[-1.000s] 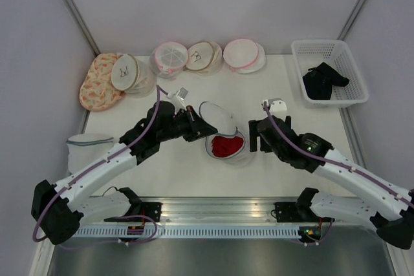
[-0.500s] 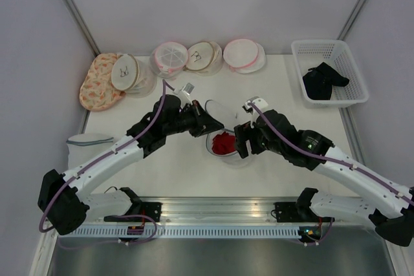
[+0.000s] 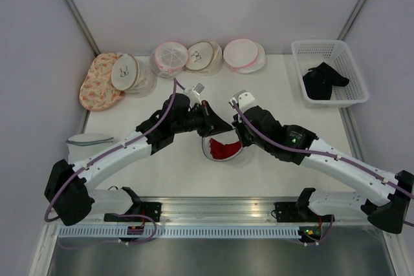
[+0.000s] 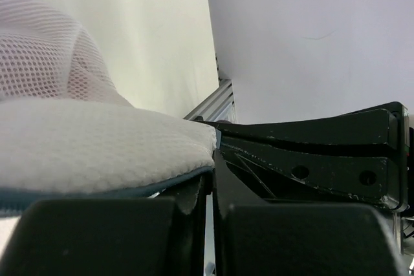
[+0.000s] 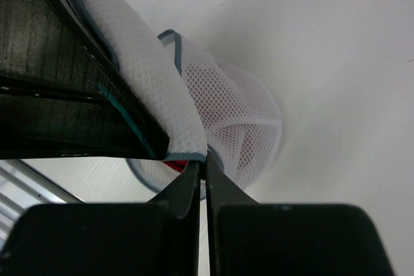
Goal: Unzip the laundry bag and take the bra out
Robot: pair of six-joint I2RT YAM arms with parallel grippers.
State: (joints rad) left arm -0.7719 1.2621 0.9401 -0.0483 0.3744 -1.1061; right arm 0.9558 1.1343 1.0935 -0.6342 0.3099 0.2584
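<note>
Your laundry bag is open — left claw clamps the flap, right claw pinched closed at its rim; bra beneath, not yet out.

A white basket holds a black garment at right.

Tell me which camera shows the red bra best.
Top external: the red bra lies exposed inside the opened laundry bag. Right wrist catches only a red sliver under the lid; left wrist shows none.
</note>
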